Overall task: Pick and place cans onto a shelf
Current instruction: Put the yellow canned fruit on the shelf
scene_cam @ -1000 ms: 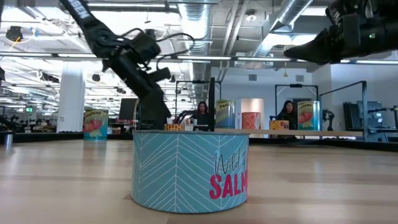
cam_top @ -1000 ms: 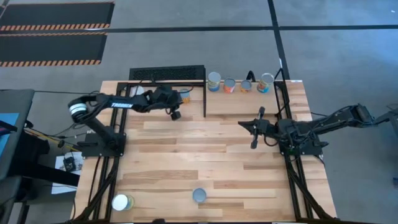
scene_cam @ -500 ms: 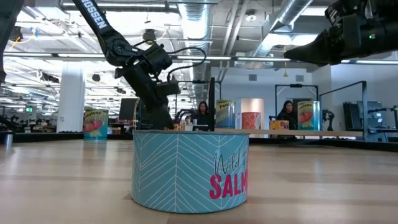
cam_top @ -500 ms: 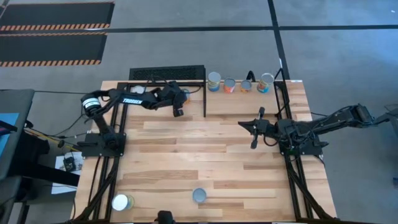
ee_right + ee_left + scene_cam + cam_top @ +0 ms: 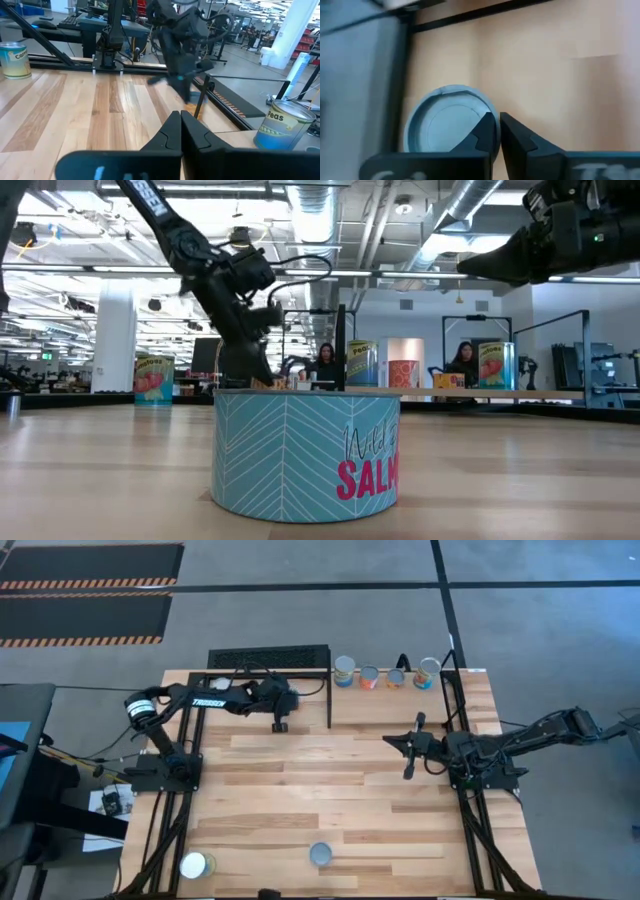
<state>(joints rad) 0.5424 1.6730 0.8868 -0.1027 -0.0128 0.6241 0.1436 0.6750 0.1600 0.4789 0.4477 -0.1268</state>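
While the left gripper (image 5: 281, 723) hangs low over the table to the left of the shelf (image 5: 268, 659), its fingers are closed on the thin rim of a can. Its wrist view shows the can (image 5: 449, 125) with a pale silver lid standing upright at the fingertips, near the shelf's black bar. The right gripper (image 5: 408, 745) waits over the middle of the table, well apart, with its fingers together. Beyond it, at the far edge, stands a row of four cans (image 5: 369, 677). The salmon can (image 5: 305, 455) and a white can (image 5: 197, 865) sit well behind both grippers, by the near edge. Each tin is probably rigid and fairly weighty if full, with a smooth, curved, likely slippery wall. The sound hold would be across the full width at mid-height of the label, with the fingers first spread wider than the lid.
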